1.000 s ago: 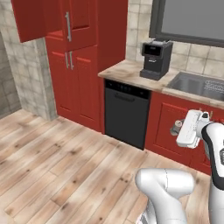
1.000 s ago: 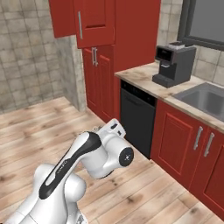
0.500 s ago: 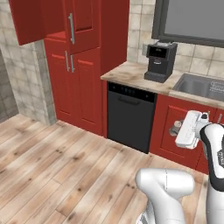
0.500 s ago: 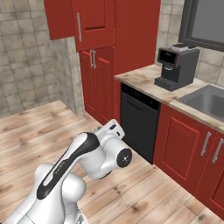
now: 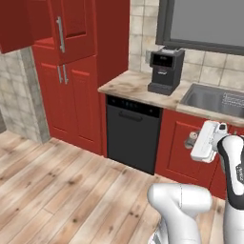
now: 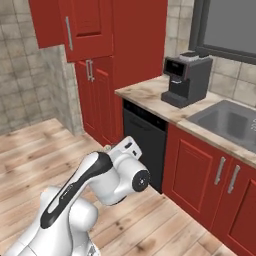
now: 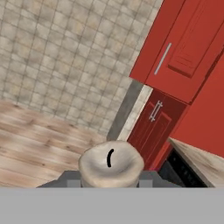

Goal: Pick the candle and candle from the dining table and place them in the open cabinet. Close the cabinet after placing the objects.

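The squat tan candle [image 7: 111, 168] with its dark curved wick sits pinched in the pincer [image 7: 110, 183], seen close up in the hand view; in the left base view it peeks out beside the white hand [image 5: 210, 141], in front of the red lower doors. No writing is readable anywhere. The tall red cabinet [image 5: 71, 71] stands left of the black dishwasher [image 5: 132, 133]. On the counter [image 6: 150, 95], a coffee machine [image 6: 186, 79] stands near the sink [image 6: 227, 122]. Wooden plank floor [image 5: 57, 186], tiled walls.
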Motion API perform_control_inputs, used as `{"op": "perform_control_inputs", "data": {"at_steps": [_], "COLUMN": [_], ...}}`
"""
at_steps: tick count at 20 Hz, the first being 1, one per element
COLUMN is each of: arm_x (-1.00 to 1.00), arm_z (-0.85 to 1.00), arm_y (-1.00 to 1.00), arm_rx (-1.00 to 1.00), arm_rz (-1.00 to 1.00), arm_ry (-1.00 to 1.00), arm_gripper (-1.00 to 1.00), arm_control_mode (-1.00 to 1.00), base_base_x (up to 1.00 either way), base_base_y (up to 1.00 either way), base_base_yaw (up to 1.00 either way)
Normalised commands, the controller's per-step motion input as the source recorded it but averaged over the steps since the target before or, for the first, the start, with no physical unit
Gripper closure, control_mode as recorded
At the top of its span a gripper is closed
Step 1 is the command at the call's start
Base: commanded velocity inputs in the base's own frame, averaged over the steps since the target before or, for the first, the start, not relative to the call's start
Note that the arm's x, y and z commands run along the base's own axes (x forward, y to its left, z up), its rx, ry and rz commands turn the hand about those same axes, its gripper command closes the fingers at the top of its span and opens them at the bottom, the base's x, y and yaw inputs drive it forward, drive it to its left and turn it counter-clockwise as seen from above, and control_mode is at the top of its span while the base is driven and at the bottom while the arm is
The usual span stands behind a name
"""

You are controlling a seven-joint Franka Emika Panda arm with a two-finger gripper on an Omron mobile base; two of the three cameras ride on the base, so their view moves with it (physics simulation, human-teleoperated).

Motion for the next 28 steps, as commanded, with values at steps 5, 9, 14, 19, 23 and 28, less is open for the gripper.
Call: {"op": "perform_control_inputs", "data": {"at_steps": [5,9,14,19,23,28], "arm_x": [0.00,0.00,0.00,0.00,0.00,0.00], "arm_z": [0.00,0.00,0.00,0.00,0.00,0.00], "arm_y": [0.00,0.00,0.00,0.00,0.00,0.00], "arm_rx": [0.00,0.00,0.00,0.00,0.00,0.00], "arm_rz": [0.00,0.00,0.00,0.00,0.00,0.00], "arm_ry": [0.00,0.00,0.00,0.00,0.00,0.00], "arm_gripper": [1.00,1.00,1.00,1.00,1.00,1.00], "arm_control_mode": [1.00,1.00,1.00,1.00,1.00,1.00], "base_base_x": [0.68,0.43,0.45,0.37,0.21,0.14], "base_base_y": [-0.36,0.66,0.82,0.92,0.90,0.95], "base_base_yaw": [-0.02,-0.13,-0.18,-0.20,-0.28,-0.30]}}
